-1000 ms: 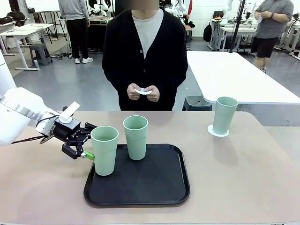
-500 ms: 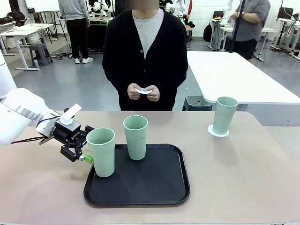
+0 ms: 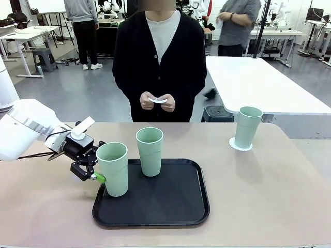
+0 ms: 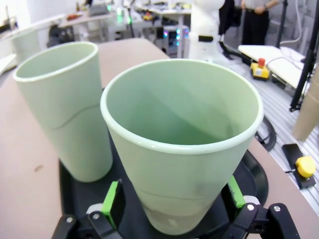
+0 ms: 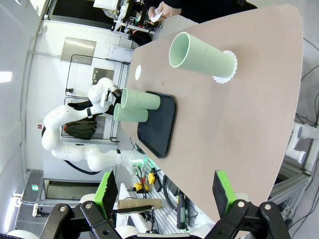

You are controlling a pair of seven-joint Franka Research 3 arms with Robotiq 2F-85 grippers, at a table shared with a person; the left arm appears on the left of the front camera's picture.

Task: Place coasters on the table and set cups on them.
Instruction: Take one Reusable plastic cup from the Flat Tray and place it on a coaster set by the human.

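Three pale green cups show in the front view. One cup (image 3: 248, 126) stands on a white coaster (image 3: 241, 146) at the table's (image 3: 269, 196) far right. Two stand on the black tray (image 3: 165, 204): a rear cup (image 3: 150, 151) and a front-left cup (image 3: 113, 168). My left gripper (image 3: 98, 173) reaches that front-left cup from the left; in the left wrist view it (image 4: 173, 199) is open, with the green pads either side of the cup (image 4: 184, 144). The right gripper (image 5: 164, 199) hangs open and empty, high above the table. The person holds another coaster (image 3: 158, 99) in both hands.
The tray (image 5: 159, 127) sits at the table's centre-left. A small white round disc (image 5: 138, 72), possibly a coaster, lies on the table beyond the left arm. The person stands at the far edge. A white table (image 3: 258, 82) stands behind on the right.
My left gripper has edged in around the front-left cup, and the cup shifted slightly left. The right arm and the other cups have not moved.
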